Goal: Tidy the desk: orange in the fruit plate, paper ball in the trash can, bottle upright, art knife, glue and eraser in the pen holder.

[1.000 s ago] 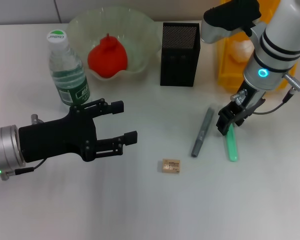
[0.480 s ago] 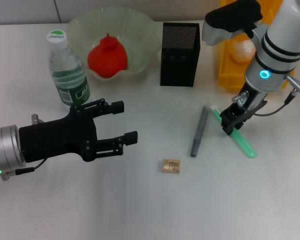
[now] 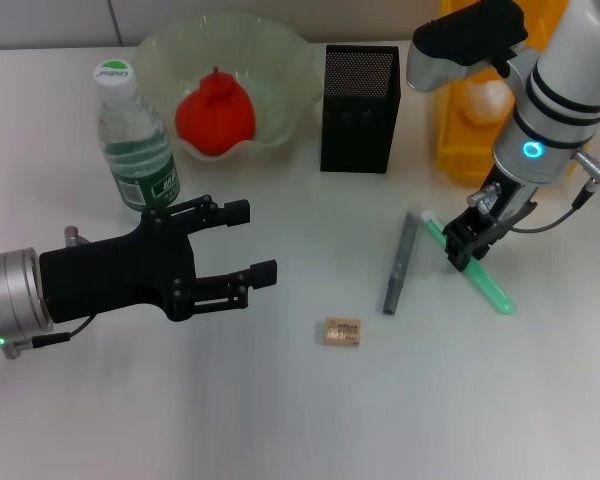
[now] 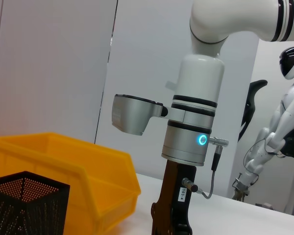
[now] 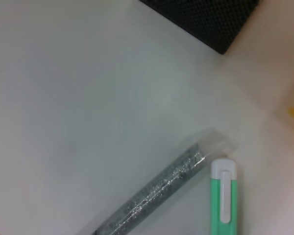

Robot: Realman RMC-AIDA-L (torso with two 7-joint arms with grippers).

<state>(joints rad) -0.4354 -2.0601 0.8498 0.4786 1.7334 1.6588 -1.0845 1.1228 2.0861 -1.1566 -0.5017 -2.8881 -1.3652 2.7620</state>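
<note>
My right gripper (image 3: 465, 243) is shut on the green art knife (image 3: 485, 285), which slants across the table. The right wrist view shows the knife's white end (image 5: 222, 193) beside the grey glittery glue stick (image 5: 157, 196). In the head view the glue (image 3: 398, 265) lies just left of the knife. The tan eraser (image 3: 342, 332) lies nearer the front. Farther back stands the black mesh pen holder (image 3: 358, 95). The orange (image 3: 215, 118) sits in the fruit plate (image 3: 280, 48). The bottle (image 3: 135, 140) stands upright. The paper ball (image 3: 480, 100) rests in the yellow trash can (image 3: 450, 135). My left gripper (image 3: 252, 241) hovers open at the front left.
The left wrist view looks across at my right arm (image 4: 191, 137), the trash can (image 4: 63, 166) and the pen holder (image 4: 24, 200). Another white robot (image 4: 284, 117) stands in the background. Bare table lies between the eraser and the front edge.
One second ago the art knife pointed toward the front from under my right gripper. It has swung to a slant and the gripper has shifted slightly. The left arm is still.
</note>
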